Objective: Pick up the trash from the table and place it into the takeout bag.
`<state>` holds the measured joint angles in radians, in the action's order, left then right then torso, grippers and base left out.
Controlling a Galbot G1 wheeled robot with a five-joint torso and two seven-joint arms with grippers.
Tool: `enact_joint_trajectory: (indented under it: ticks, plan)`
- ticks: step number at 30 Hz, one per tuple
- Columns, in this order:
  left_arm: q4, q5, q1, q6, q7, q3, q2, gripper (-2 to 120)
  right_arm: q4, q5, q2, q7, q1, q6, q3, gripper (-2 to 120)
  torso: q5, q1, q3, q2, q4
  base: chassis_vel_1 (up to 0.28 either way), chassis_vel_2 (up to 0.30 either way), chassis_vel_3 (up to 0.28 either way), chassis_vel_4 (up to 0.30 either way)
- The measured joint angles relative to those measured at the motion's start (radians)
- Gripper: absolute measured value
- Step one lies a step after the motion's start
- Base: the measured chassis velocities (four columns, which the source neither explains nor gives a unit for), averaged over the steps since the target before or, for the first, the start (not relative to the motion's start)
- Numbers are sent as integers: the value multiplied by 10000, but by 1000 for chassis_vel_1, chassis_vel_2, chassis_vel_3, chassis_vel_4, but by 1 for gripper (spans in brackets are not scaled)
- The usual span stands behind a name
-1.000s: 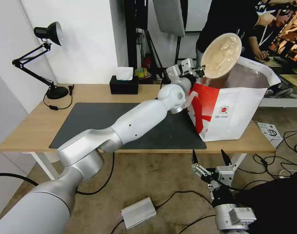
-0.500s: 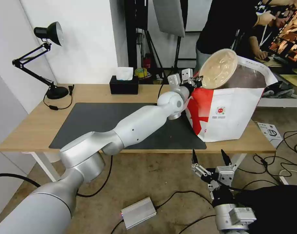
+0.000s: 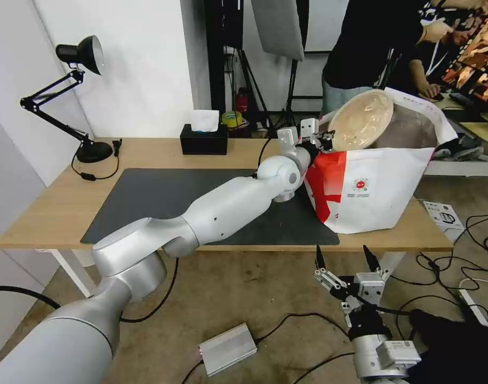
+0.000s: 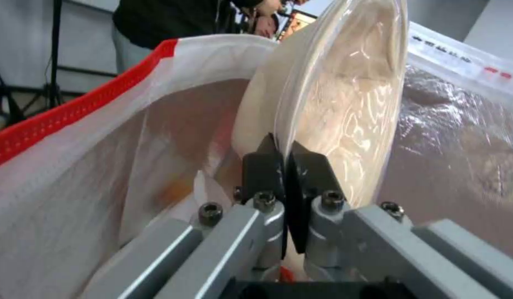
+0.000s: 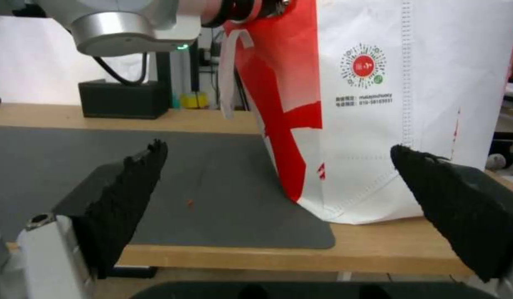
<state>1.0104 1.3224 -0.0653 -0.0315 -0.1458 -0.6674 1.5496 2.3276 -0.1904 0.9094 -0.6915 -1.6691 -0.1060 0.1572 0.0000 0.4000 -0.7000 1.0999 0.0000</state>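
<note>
Your left gripper (image 4: 284, 160) is pinched tight on the rim of the tan domed paper bowl (image 3: 361, 119), holding it tilted on edge at the mouth of the takeout bag (image 3: 380, 186), partly over the foil lining. Bowl looks light, thin-walled and flexible w/ a slick film lid, so I'd judge a rim pinch can slip or buckle; grip the rolled edge, don't squeeze the wall. Bag is soft-sided and stands on the table (image 3: 52, 213). Right gripper (image 3: 344, 260) hangs spread wide just in front of the table's front edge, idle.
</note>
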Motion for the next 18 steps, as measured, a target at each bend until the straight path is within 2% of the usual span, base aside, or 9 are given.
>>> enact_joint_trajectory:
  ticks: [3,4,5,8,10,11,14,17,18]
  plan:
    - [55,-125,0,-59,4,-28,-3,1,0,0,0,0,0,0,-1,100,0,0,0,0,-1,0,0,0,0]
    - [58,-191,-11,-89,-1,-40,-2,5,0,0,0,0,0,0,0,100,0,0,0,0,-1,0,0,0,0]
    - [58,-191,-11,-89,-1,-40,-2,5,0,0,0,0,0,0,0,100,0,0,0,0,-1,0,0,0,0]
    - [71,-256,-101,-152,-8,-39,1,19,0,0,0,0,0,0,0,100,0,0,0,0,-1,0,0,0,0]
    - [81,-264,-124,-163,-12,-37,1,21,0,0,0,0,0,0,0,100,0,0,0,0,-1,0,0,0,0]
    - [90,-299,-146,-182,-14,-50,-7,28,0,0,0,0,0,0,-1,100,0,0,0,0,-1,0,0,0,0]
    - [110,-333,-157,-202,-17,-69,-25,35,0,0,0,0,0,0,0,100,0,0,0,0,-1,0,0,0,0]
    - [214,-345,-157,-208,-36,-78,-84,50,0,0,0,0,0,0,0,100,0,0,0,0,-1,0,0,0,0]
    - [214,-345,-157,-208,-36,-78,-84,50,0,0,0,0,0,0,0,100,0,0,0,0,-1,0,0,0,0]
